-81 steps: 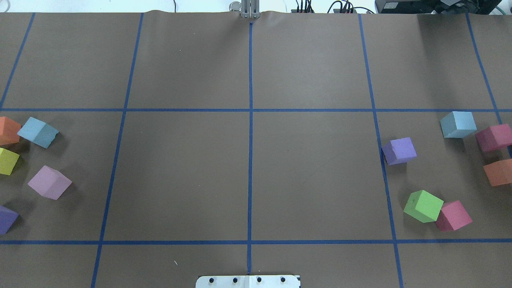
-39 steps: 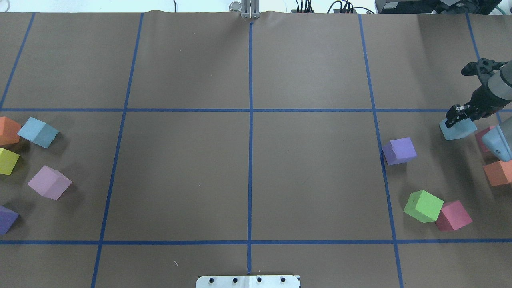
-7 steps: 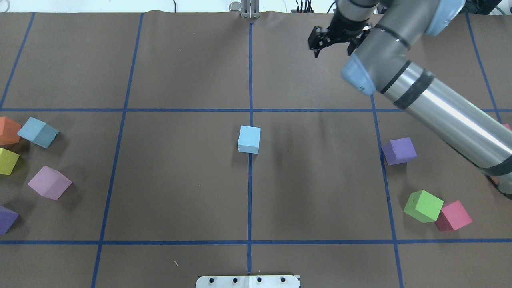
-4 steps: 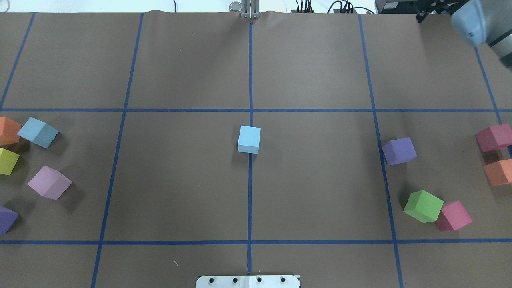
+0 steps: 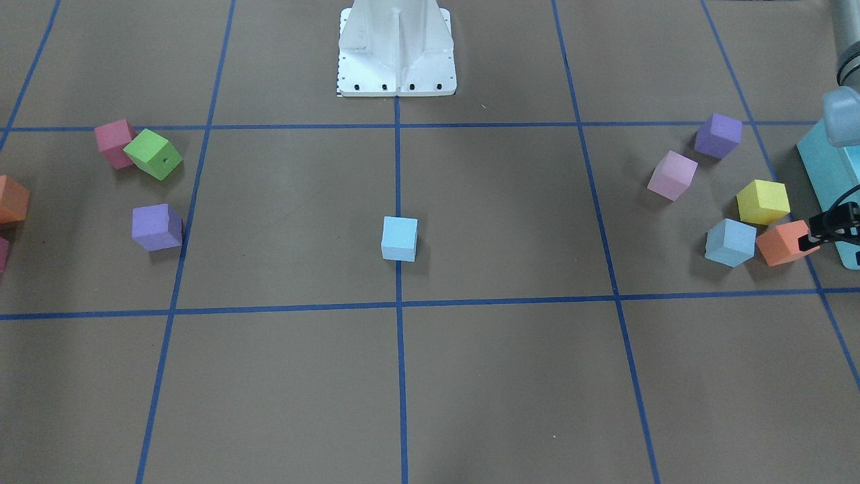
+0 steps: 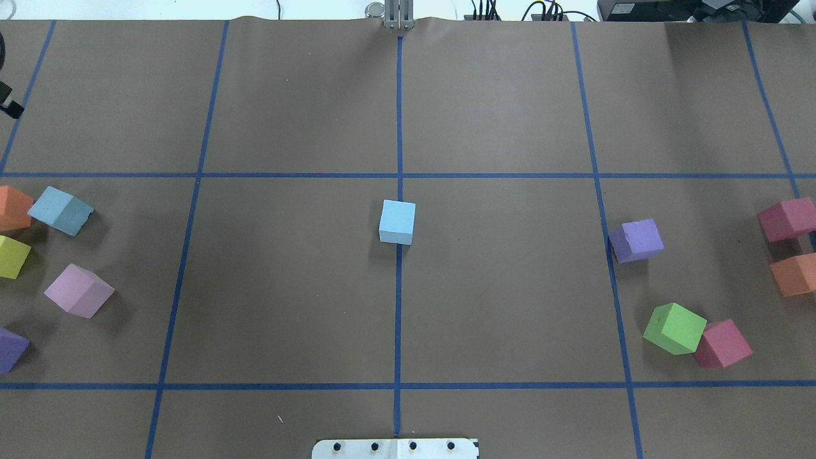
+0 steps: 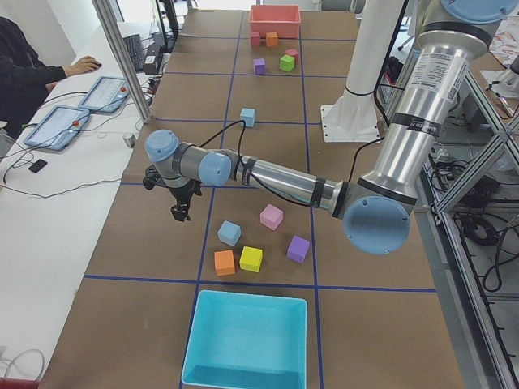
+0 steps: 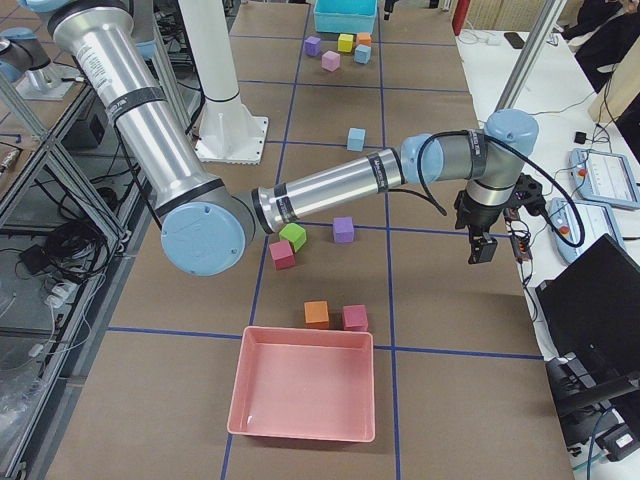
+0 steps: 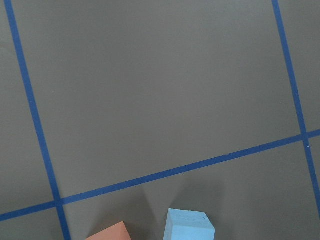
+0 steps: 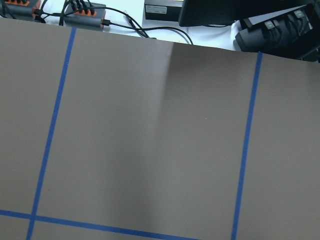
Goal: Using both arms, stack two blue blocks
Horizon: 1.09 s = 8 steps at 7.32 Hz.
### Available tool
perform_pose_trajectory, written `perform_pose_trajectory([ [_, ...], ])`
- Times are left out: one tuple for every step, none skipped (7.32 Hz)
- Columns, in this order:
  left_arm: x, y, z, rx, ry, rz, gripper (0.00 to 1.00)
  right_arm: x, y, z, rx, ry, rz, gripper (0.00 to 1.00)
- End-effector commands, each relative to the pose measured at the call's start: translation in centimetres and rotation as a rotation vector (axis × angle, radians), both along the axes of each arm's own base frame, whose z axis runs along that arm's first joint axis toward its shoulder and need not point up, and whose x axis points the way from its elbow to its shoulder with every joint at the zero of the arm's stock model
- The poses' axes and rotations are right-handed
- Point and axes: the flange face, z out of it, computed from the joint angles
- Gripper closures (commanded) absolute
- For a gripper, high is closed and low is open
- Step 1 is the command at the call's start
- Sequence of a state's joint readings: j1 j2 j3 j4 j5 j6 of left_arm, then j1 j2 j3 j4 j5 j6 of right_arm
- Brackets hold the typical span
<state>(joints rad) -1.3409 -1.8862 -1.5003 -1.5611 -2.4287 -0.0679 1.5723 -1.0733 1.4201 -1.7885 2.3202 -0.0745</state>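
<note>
One pale blue block point(image 6: 397, 222) stands alone on the centre line of the table; it also shows in the front view point(image 5: 399, 238). The other blue block point(image 6: 60, 210) lies at the left among other cubes, next to an orange cube point(image 6: 13, 208). My left gripper point(image 7: 180, 212) hovers just beyond that cluster, and only its tip shows at the left edge of the overhead view point(image 6: 7, 105). The left wrist view catches the blue block point(image 9: 189, 232) at its bottom edge. My right gripper point(image 8: 482, 250) hangs over the far right table edge with nothing visible in it. Both grippers are open.
Yellow point(image 6: 13, 256), pink point(image 6: 79, 291) and purple point(image 6: 9, 349) cubes lie near the left blue block. Purple point(image 6: 636, 240), green point(image 6: 674, 327) and several red and orange cubes lie at the right. A turquoise bin point(image 7: 243, 340) and a red bin point(image 8: 300, 395) stand at the table's ends.
The right arm carried a blue block from the right to the centre, let it go and swung out of the overhead view. The left gripper's tip has come in at the left edge.
</note>
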Motion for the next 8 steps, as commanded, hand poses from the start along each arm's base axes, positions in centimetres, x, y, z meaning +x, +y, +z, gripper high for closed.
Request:
perform_pose_trajectory([
  [2.6,-0.3,2.2,0.006,0.002,0.021,0.02,1.0,2.0,5.0,0.013,0.017,-0.047,0.0],
  [3.0,-0.7,4.3,0.022,0.007,0.026,0.02,1.0,2.9,6.8,0.014,0.017,-0.048,0.0],
  [3.9,-0.7,5.7,0.028,0.008,0.036,0.02,1.0,3.5,7.8,0.032,0.019,-0.048,0.0],
  [4.9,-0.4,5.9,0.029,0.01,0.054,0.02,1.0,3.7,8.1,0.031,0.019,-0.048,0.0],
  [5.0,-0.1,6.4,0.025,0.007,0.056,0.02,1.0,3.7,8.1,0.031,0.019,-0.048,0.0],
  [5.1,0.1,6.5,0.042,0.012,0.057,0.02,1.0,3.5,7.9,0.033,0.019,-0.047,0.0],
  [5.0,0.7,7.1,0.039,0.01,0.057,0.02,1.0,3.5,7.9,0.032,0.019,-0.046,0.0],
  [4.9,1.5,7.8,0.038,0.02,0.015,0.02,1.0,3.5,7.8,0.03,0.018,-0.043,0.0],
])
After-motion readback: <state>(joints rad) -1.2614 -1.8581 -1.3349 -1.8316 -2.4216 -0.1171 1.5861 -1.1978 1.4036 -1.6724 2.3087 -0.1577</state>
